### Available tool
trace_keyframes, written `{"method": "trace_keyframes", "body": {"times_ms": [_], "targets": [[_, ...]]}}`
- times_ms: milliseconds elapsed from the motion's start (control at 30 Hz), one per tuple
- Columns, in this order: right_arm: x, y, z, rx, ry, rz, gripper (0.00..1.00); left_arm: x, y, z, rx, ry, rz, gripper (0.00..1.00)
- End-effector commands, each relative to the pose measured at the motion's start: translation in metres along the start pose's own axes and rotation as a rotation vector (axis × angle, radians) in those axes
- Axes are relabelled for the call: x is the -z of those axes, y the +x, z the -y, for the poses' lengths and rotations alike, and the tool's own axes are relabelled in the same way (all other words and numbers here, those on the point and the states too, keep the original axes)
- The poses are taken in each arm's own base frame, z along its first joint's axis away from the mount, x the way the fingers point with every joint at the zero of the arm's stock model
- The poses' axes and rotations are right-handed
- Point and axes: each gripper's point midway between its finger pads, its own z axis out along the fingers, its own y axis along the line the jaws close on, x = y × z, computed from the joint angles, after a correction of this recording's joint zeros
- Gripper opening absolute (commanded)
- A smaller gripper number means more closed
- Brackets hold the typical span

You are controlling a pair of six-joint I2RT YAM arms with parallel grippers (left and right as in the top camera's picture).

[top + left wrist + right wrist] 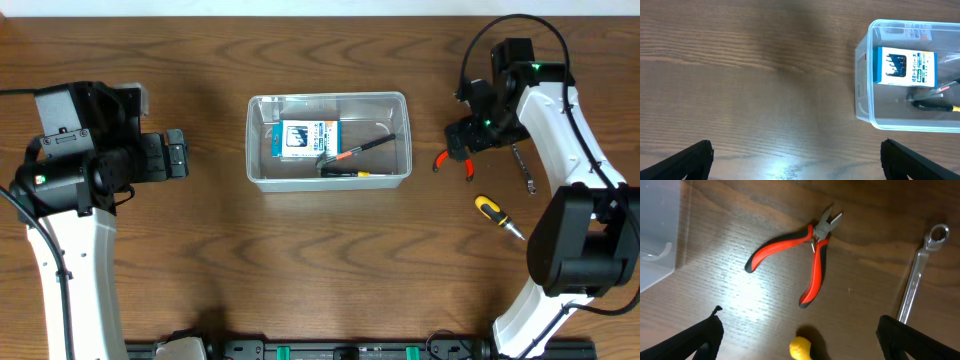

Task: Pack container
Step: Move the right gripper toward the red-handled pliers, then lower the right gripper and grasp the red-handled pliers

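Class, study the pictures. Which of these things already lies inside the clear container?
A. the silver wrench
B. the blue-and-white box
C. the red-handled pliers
B: the blue-and-white box lies inside the container, while the red-handled pliers and the wrench lie outside it on the bare table.
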Motion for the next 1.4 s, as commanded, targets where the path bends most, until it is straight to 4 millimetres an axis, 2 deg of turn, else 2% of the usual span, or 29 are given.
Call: {"method": "trace_keyframes", "body": {"times_ms": [0, 200, 767, 1033, 1367], "targets": [[-0.020, 0.007, 0.004, 0.027, -0.025, -0.042, 0.99, -0.002, 0.001, 0.003, 0.005, 0.016, -0.008, 0.98], [-0.041, 0.010, 0.005, 0.024, -0.044, -0.067, 0.99, -0.002, 0.001, 0.003, 0.005, 0.016, -0.008, 0.98], [-0.073, 0.007, 0.010, 0.022, -0.048, -0.089, 0.99, -0.002, 0.004, 0.003, 0.007, 0.017, -0.023, 0.98], [-0.076, 0.007, 0.022, 0.023, 0.016, -0.100, 0.98, -0.002, 0.004, 0.003, 0.007, 0.017, -0.023, 0.98], [-0.076, 0.008, 0.028, 0.014, 0.028, -0.101, 0.97, -0.002, 0.004, 0.003, 0.007, 0.017, -0.023, 0.98]]}}
